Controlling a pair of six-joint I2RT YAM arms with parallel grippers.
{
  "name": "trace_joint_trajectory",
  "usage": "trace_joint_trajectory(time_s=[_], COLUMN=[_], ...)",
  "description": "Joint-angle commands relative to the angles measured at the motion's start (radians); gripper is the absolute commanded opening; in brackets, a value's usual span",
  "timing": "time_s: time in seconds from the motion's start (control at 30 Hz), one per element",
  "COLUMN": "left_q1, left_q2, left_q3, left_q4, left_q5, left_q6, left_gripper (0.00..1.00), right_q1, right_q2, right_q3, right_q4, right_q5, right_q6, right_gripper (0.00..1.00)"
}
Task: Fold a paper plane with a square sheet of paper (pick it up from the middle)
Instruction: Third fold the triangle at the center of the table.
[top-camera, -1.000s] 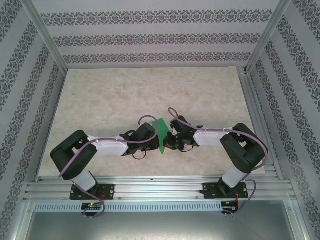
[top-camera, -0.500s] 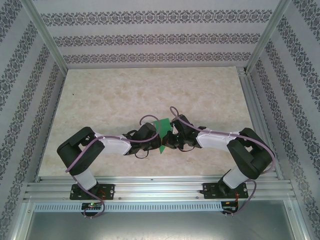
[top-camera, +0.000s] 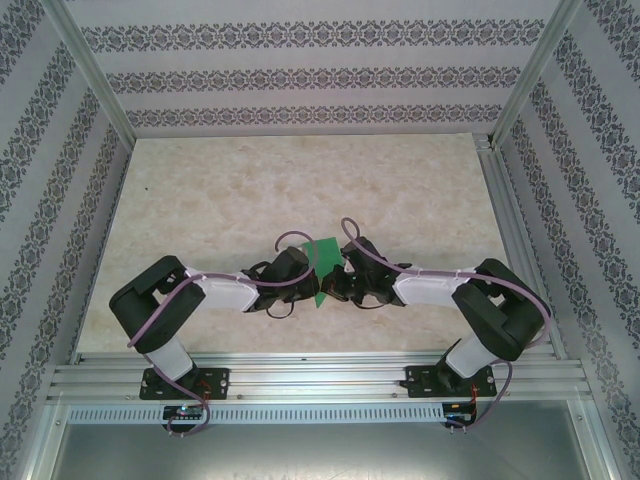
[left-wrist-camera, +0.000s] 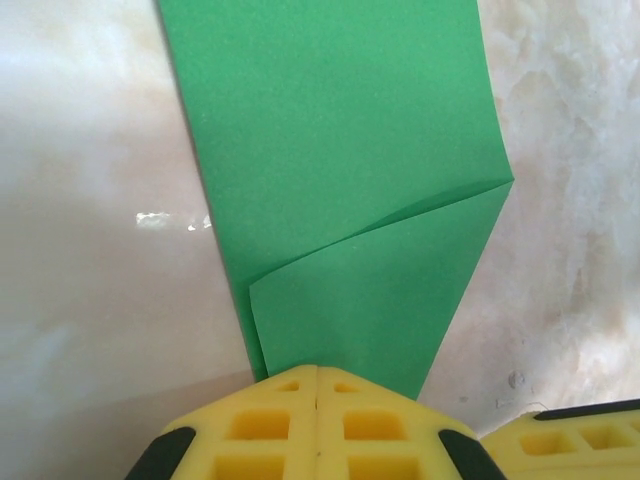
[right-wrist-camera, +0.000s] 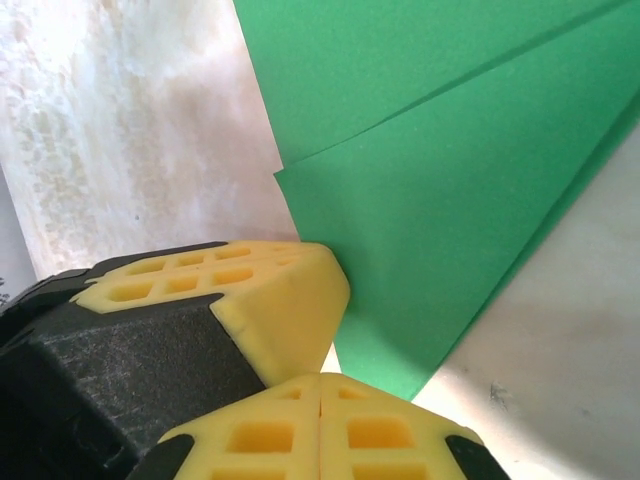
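Observation:
The green square sheet of paper lies folded in overlapping layers on the marble table between my two grippers. In the left wrist view the paper faces the camera with a diagonal crease. My left gripper is shut and the tips of its jaws rest on the paper's near end. In the right wrist view my right gripper is shut at the paper's lower corner, which runs behind one finger. The left gripper's yellow fingers touch the paper's edge beside it. From above, the left gripper and the right gripper meet over the paper.
The marble tabletop stretches out behind the grippers. Patterned walls and metal frame posts enclose it. A metal rail runs along the near edge by the arm bases. Purple cables loop over both wrists.
The long pointed green shape seen a second ago still shows at about the same length. Both grippers have stayed close over it, and the right arm's elbow has swung outward.

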Motion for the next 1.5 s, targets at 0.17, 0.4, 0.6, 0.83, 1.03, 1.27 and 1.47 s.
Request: trace_joint_trajectory(time_s=[0.17, 0.4, 0.6, 0.83, 1.03, 1.27, 1.47], left_q1=[0.003, 0.003, 0.003, 0.003, 0.003, 0.003, 0.003], left_q2=[-0.03, -0.039, -0.042, -0.044, -0.046, -0.052, -0.051], left_q3=[-0.045, -0.04, -0.039, -0.038, -0.035, -0.034, -0.035], left_q4=[0.032, 0.018, 0.014, 0.006, -0.001, -0.015, -0.026], left_q5=[-0.013, -0.013, -0.015, -0.015, -0.016, -0.028, -0.032], left_q6=[-0.105, -0.098, -0.095, -0.092, -0.089, -0.08, -0.074], left_gripper=[0.0, 0.0, 0.0, 0.0, 0.0, 0.0, 0.0], right_q1=[0.034, 0.047, 0.076, 0.09, 0.096, 0.102, 0.079], right_q2=[-0.081, -0.084, -0.02, 0.045, 0.099, 0.124, 0.035], right_q3=[-0.089, -0.071, -0.069, -0.031, -0.012, -0.025, 0.024], right_q4=[0.05, 0.074, 0.124, 0.149, 0.083, 0.021, -0.017], right_q5=[0.023, 0.031, 0.024, 0.004, 0.023, 0.033, 0.034], right_q6=[0.07, 0.089, 0.124, 0.127, 0.107, 0.099, 0.051], right_gripper=[0.01, 0.01, 0.0, 0.0, 0.0, 0.0, 0.0])
